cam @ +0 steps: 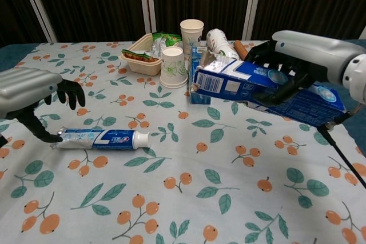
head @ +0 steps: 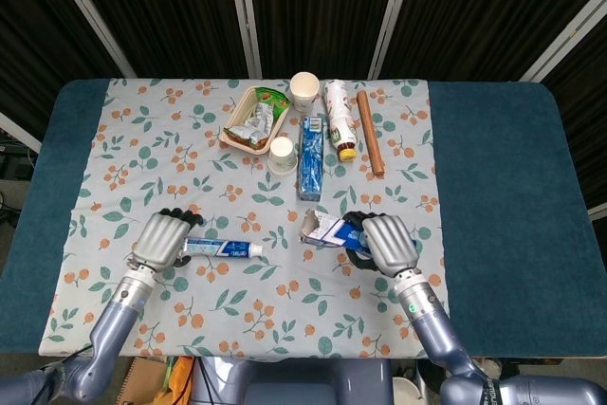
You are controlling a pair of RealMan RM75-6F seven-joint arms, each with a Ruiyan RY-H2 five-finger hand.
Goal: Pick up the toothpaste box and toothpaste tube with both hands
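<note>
Silver-backed, the right hand (cam: 297, 55) grips the blue toothpaste box (cam: 260, 87) and holds it clear above the floral cloth (cam: 171, 198), open flap end leftward. The left hand (cam: 28, 98) hangs open over the crimped end of the toothpaste tube (cam: 100, 139), which lies flat; one dark fingertip touches that end.

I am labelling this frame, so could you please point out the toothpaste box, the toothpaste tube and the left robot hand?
toothpaste box (cam: 229, 81): chest view, blue side panel.
toothpaste tube (cam: 106, 138): chest view, middle of body.
left robot hand (head: 159, 238): head view, back of hand.
</note>
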